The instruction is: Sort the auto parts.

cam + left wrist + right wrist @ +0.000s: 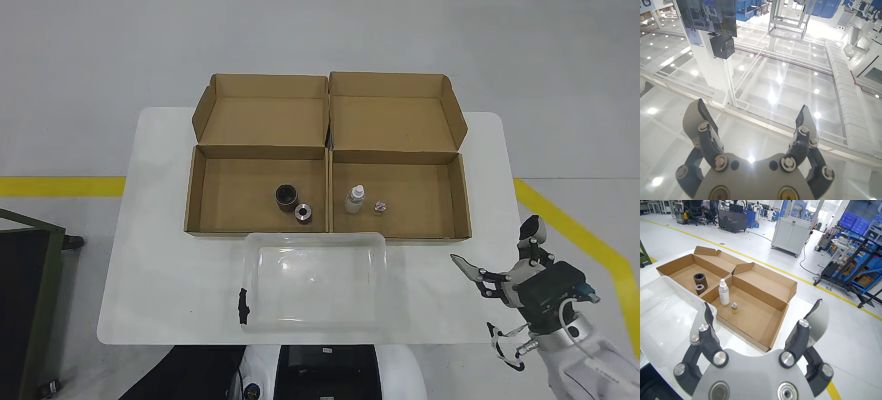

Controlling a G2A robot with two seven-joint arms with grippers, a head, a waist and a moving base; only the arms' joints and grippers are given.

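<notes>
White worktop (150,280) carries two open cardboard boxes mid-frame in the top view. The left box (205,205) holds a dark cylinder (286,195) and a metal ring (302,210), the right box (455,205) a spray bottle (355,198) and a small fitting (380,207). Below them sits a clear tray (315,238), with a black piece (242,305) just beside its left edge. The right tool (762,305) hangs open at lower right; the left tool (752,103), also open, faces the ceiling. The black piece looks unsorted: lower the left tool from above, jaws across its narrow side, clear of the tray.
</notes>
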